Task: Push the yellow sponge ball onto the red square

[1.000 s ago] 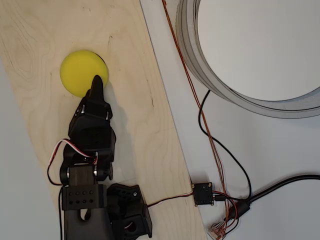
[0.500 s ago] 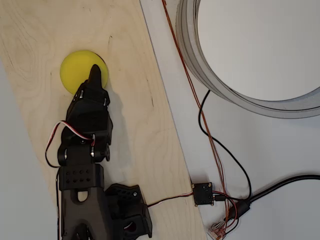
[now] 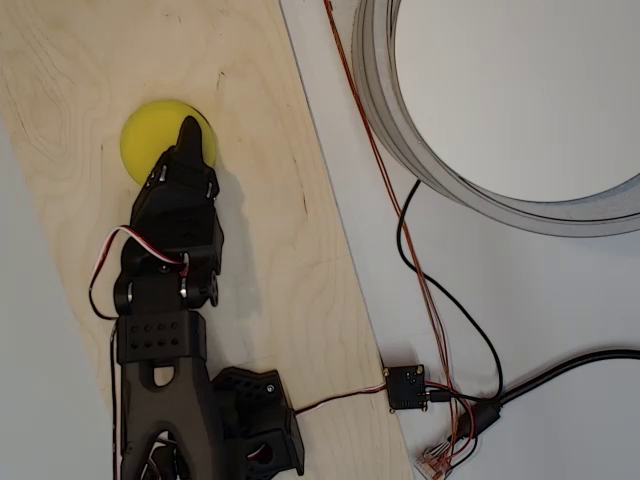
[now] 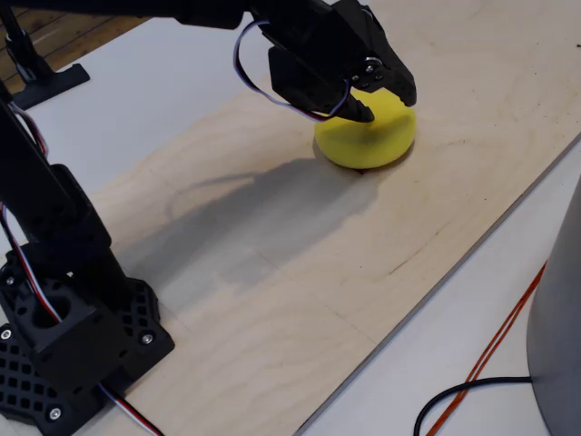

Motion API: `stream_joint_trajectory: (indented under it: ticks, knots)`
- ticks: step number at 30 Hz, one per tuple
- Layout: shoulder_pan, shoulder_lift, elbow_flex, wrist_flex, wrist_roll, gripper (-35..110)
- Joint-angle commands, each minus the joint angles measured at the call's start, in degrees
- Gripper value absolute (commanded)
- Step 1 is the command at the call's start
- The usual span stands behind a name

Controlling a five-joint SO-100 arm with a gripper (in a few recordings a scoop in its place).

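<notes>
Pale plywood board [image 3: 270, 250] fills the left of the overhead view, with a grey ring [image 3: 390, 120], a red wire [image 3: 400, 230] and a black cable [image 3: 450, 300] off to its right on the white table [image 3: 560, 300]. On the board, the yellow sponge ball [image 3: 145, 140] lies partly under the black gripper [image 3: 190, 140], whose fingers are partly open, holding nothing.

From the fixed view, the gripper [image 4: 386, 95] lies over the ball [image 4: 372, 136], seemingly touching its top.
</notes>
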State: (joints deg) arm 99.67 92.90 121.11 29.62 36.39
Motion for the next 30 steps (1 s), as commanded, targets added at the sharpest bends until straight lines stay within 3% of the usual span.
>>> stream_joint_trajectory:
  ticks: [1, 16, 30]
  knots:
    - [-0.2, -0.3, -2.5, -0.1, 1.3, 17]
    - [-0.4, -3.3, -4.6, -2.0, 1.1, 17]
    - [0.6, 6.2, -3.0, 0.3, -6.7, 16]
